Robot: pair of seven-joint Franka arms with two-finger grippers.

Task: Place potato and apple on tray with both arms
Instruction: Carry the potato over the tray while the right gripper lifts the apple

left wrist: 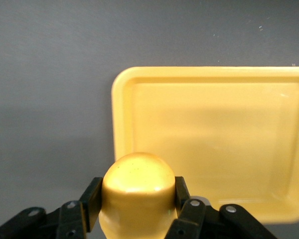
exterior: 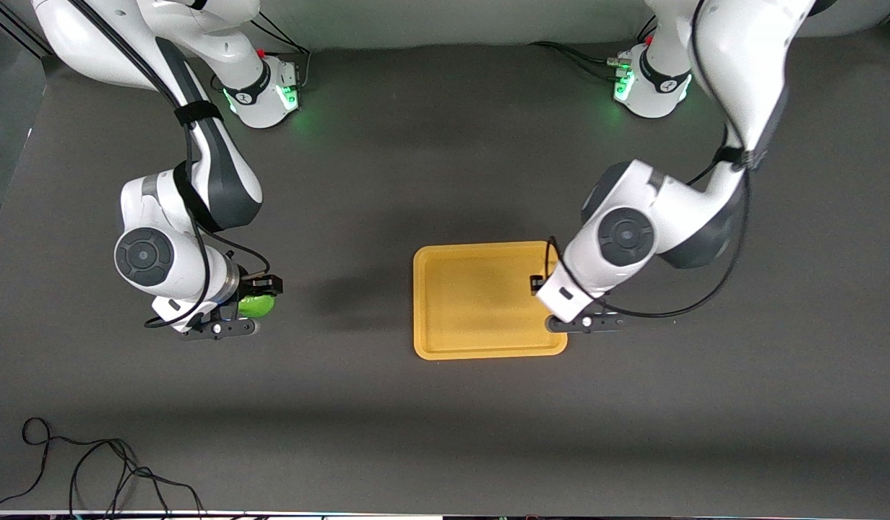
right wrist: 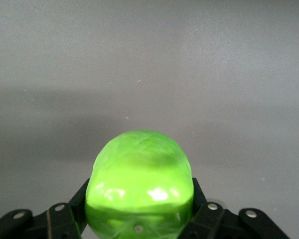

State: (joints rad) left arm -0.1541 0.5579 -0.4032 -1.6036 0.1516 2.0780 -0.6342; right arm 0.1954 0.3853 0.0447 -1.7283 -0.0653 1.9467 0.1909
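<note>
The yellow potato (left wrist: pixel 138 181) is gripped between the black fingers (left wrist: pixel 91 200) of my left gripper (left wrist: pixel 137 196), which is shut on it. It hangs over the edge of the orange-yellow tray (exterior: pixel 474 303) toward the left arm's end; the left wrist (exterior: pixel 571 292) hides it in the front view. In the left wrist view the tray (left wrist: pixel 209 144) has nothing on it. My right gripper (exterior: pixel 261 297) is shut on the green apple (exterior: pixel 257 306) over bare table toward the right arm's end, well away from the tray. The apple (right wrist: pixel 139 179) fills the right gripper (right wrist: pixel 139 199).
The dark grey table (exterior: pixel 387 180) lies all round the tray. A loose black cable (exterior: pixel 91 469) lies at the near edge toward the right arm's end. The arms' green-lit bases (exterior: pixel 271 94) (exterior: pixel 644 83) stand along the table's edge farthest from the front camera.
</note>
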